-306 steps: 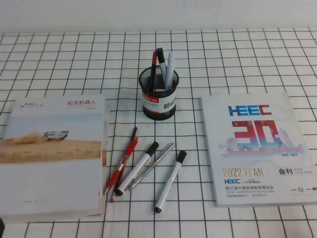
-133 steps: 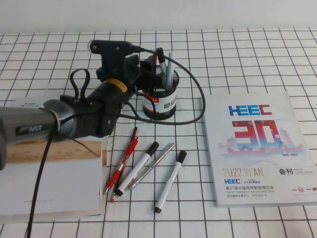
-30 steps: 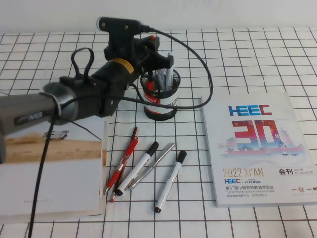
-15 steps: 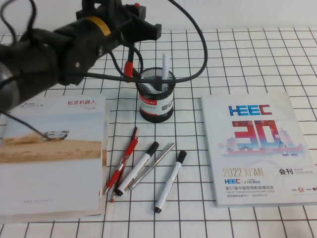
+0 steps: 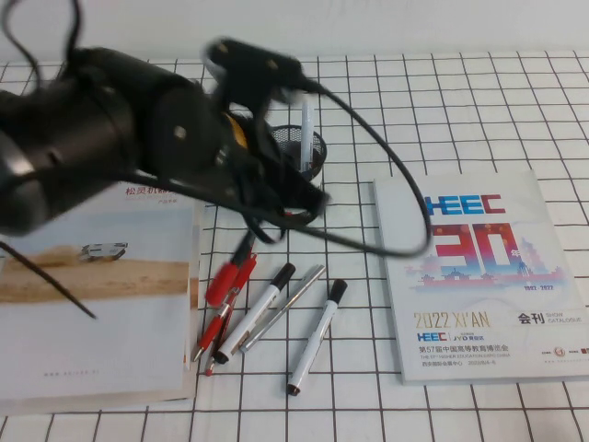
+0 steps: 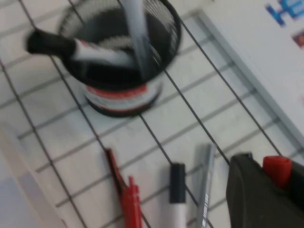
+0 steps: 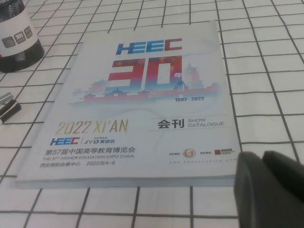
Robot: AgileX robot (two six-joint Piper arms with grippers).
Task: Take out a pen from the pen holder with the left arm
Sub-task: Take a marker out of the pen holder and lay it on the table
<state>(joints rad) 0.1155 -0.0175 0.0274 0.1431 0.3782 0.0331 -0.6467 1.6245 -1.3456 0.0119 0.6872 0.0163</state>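
Note:
The black mesh pen holder (image 5: pixel 311 150) (image 6: pixel 121 71) stands at the table's middle back, mostly hidden behind my left arm in the high view. A black-capped marker (image 6: pixel 71 47) and a grey pen (image 6: pixel 135 33) still stand in it. My left gripper (image 5: pixel 276 219) (image 6: pixel 278 183) hovers in front of the holder, above the loose pens, shut on a red pen (image 6: pixel 277 168) whose end shows between the jaws. My right gripper (image 7: pixel 273 190) is seen only in its own wrist view, fingers together, low over the front edge of the catalogue.
Several loose pens and markers (image 5: pixel 276 308) lie on the checked cloth in front of the holder. A sand-coloured booklet (image 5: pixel 92 304) lies at the left, and the HEEC catalogue (image 5: pixel 483 272) (image 7: pixel 142 95) at the right.
The left arm has lifted the red pen out of the holder, then swung down and toward the front, over the loose pens. The holder stays in place.

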